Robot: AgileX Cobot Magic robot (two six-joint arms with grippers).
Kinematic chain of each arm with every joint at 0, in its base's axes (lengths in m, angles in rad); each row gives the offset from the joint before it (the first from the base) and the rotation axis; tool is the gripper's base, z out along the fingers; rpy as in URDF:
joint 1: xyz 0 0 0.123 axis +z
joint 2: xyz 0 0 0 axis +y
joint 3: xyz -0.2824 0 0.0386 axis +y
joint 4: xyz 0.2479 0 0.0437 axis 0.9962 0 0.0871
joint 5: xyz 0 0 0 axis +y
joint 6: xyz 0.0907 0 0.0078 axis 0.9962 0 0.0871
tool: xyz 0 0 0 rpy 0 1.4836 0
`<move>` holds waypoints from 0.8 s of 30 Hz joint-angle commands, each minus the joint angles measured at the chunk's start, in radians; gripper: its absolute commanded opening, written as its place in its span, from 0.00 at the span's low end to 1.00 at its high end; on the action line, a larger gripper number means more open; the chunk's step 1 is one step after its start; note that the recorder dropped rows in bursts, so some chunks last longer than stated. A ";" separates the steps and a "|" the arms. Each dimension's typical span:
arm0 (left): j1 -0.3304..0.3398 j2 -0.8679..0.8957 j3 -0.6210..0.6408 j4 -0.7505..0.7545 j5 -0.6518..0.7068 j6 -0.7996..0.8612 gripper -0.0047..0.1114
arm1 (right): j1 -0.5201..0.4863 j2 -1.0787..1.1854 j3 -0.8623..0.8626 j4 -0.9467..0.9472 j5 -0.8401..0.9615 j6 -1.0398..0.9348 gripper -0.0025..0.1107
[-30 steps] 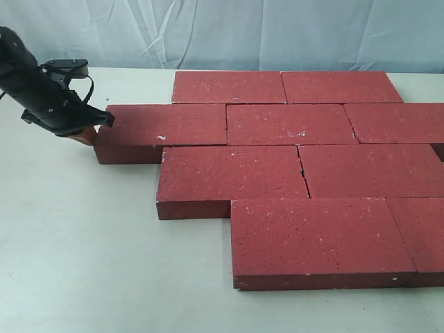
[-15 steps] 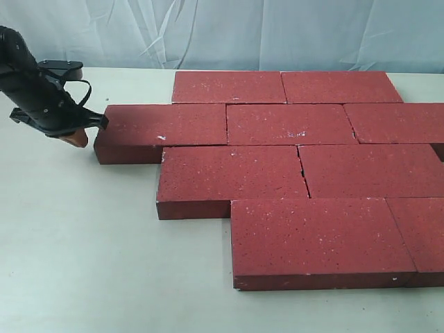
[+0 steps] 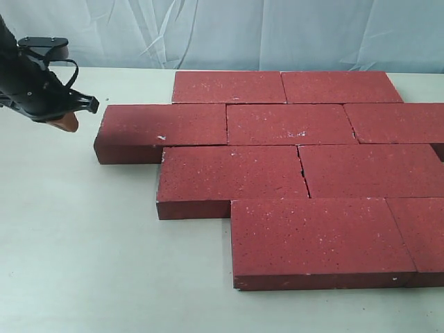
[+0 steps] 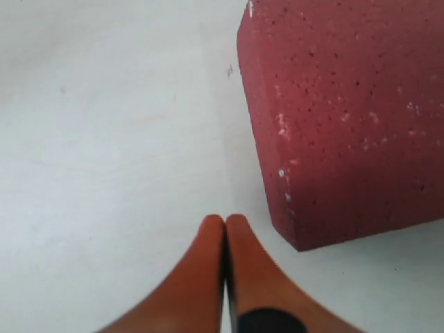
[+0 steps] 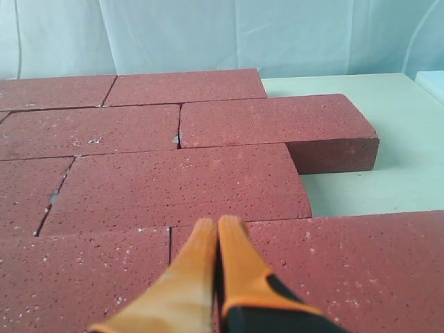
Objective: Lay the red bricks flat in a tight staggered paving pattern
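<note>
Your red bricks [image 3: 291,166] all lie flat on the pale table [image 3: 83,243], set in four staggered rows, each row offset sideways from the one behind it. Nine bricks show in the exterior view; those at its right edge are cut off by the frame. Joints read tight throughout, apart from one chipped seam [image 3: 302,170] between the two bricks of the third row (a narrow dark gap, nothing wider).

Your left gripper [image 3: 69,125] hangs off the left end of the paving, near the end brick of the second row [image 3: 163,128] but clear of it. In the left wrist view its orange fingertips [image 4: 211,232] are pressed together with nothing between them. They sit over bare table just beside that brick's corner [image 4: 347,118]. The tips do not touch the table.

Your right gripper [image 5: 216,225] is likewise closed, its orange fingers [image 5: 201,243] meeting and holding nothing. It is positioned above the brick surface, close to a joint between bricks. It does not touch the brick.

A pale blue cloth [image 3: 208,35] hangs behind the table.
</note>
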State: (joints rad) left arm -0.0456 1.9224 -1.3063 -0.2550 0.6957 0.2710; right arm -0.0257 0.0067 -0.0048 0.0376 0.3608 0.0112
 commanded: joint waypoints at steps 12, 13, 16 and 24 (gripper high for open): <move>-0.006 -0.219 0.196 -0.074 -0.071 -0.010 0.04 | 0.005 -0.007 0.005 -0.005 -0.009 -0.003 0.02; -0.006 -0.238 0.209 -0.078 -0.072 -0.010 0.04 | 0.005 -0.007 0.005 -0.005 -0.009 -0.003 0.02; -0.006 -0.307 0.250 -0.097 -0.084 -0.010 0.04 | 0.005 -0.007 0.005 -0.005 -0.009 -0.003 0.02; -0.006 -0.542 0.392 -0.130 -0.147 -0.006 0.04 | 0.005 -0.007 0.005 -0.005 -0.009 -0.003 0.02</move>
State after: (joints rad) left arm -0.0494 1.4647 -0.9557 -0.3715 0.5787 0.2660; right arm -0.0257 0.0067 -0.0048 0.0376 0.3608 0.0112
